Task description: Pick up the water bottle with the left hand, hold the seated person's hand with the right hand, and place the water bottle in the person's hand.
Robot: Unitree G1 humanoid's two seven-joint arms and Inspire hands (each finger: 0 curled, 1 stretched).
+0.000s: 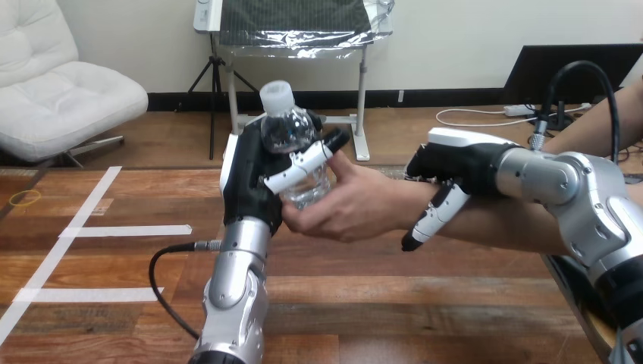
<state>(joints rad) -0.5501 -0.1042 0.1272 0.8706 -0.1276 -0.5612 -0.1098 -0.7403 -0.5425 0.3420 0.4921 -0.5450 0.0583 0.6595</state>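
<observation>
Left hand [247, 179] grips water bottle [289, 130], person's hand [350, 206] touching

Left hand [249, 176], right hand [455, 163]: both curled.

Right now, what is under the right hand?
The person's wrist lies under the right hand, whose fingers curl over it. How the hand grips beneath the wrist is covered.

Left hand [254, 178] grips bottle [292, 133]; person's hand [349, 205] closes on bottle's lower part; right hand [455, 163] curls over person's wrist [398, 203].
</observation>
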